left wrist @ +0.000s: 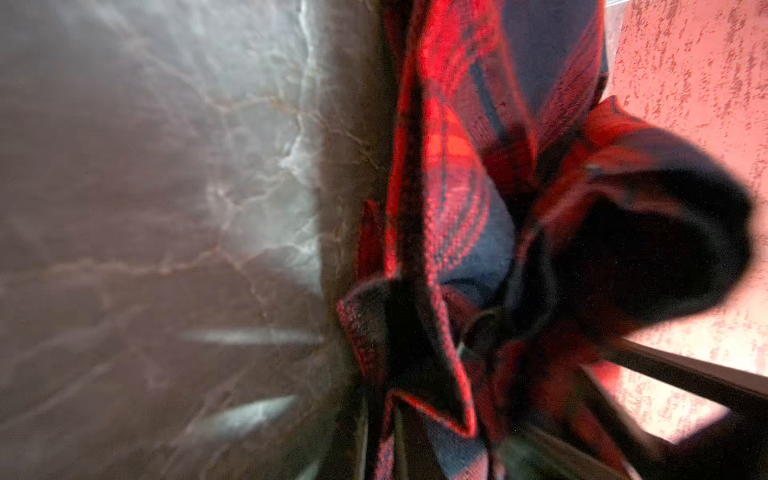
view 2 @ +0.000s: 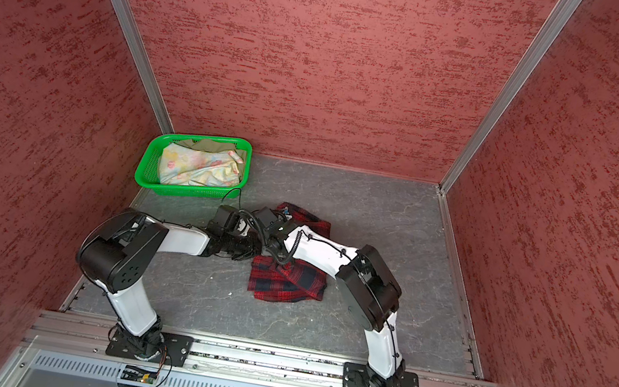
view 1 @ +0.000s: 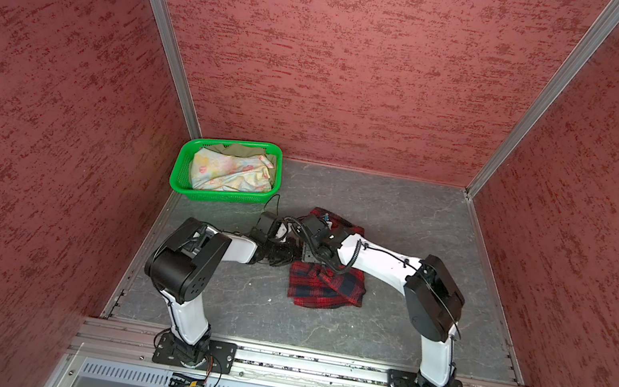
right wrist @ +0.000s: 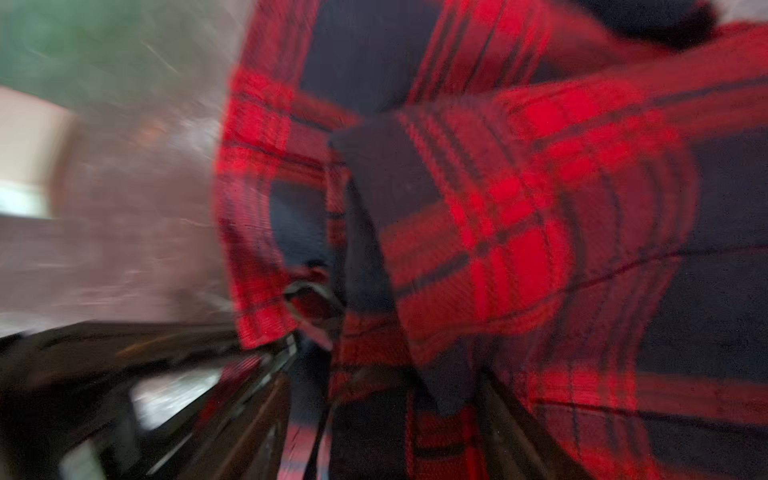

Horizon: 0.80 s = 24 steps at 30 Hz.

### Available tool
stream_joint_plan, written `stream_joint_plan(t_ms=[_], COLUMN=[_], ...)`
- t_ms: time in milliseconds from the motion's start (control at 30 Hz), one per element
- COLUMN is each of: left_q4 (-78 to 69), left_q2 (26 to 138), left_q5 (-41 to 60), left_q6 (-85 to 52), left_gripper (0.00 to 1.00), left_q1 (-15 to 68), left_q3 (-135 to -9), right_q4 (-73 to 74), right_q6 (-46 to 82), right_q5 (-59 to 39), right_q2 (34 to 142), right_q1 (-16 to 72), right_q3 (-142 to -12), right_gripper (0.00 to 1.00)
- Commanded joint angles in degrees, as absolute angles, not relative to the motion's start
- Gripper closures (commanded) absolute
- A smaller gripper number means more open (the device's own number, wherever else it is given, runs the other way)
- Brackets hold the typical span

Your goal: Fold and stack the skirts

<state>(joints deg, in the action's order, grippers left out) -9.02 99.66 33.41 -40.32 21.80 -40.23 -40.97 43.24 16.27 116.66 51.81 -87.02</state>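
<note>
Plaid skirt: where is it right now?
In both top views the plaid skirt lies crumpled near the middle of the grey table, partly hidden by the right arm, right of the green basket and nearer the robot.

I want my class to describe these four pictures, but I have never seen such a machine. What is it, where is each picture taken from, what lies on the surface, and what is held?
It is two white-and-black robot arms bolted to a rail at the edge of a grey table, walled in red. Two pictures look down from overhead and are nearly alike; two come from cameras on the arms' wrists and are blurred. A red-and-navy plaid skirt lies crumpled mid-table under both wrists. A green basket at the back holds a floral skirt over olive cloth. The left tool pinches a plaid edge; the right tool looks open over the plaid.
</note>
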Motion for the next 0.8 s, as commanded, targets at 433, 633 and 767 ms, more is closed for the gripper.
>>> stream_joint_plan(t_ms=[433,633,767], left_q4=[-10.5,-11.2,-11.4], left_q2=[97.3,97.9,98.3], left_q5=[35.4,35.7,35.6], left_q6=[-40.7,-40.9,-41.1], left_gripper=[0.86,0.86,0.86], left_q1=[20.0,20.1,20.2], left_q3=[-37.9,-37.7,-37.8], right_q4=[-38.8,-35.3,-34.8], right_q6=[45.2,42.8,40.9], right_q5=[21.6,19.8,18.9], right_q2=[112.0,104.2,100.2], right_q1=[52.1,51.6,51.6], right_q3=[-84.6,-80.7,-79.9], right_gripper=[1.0,1.0,1.0])
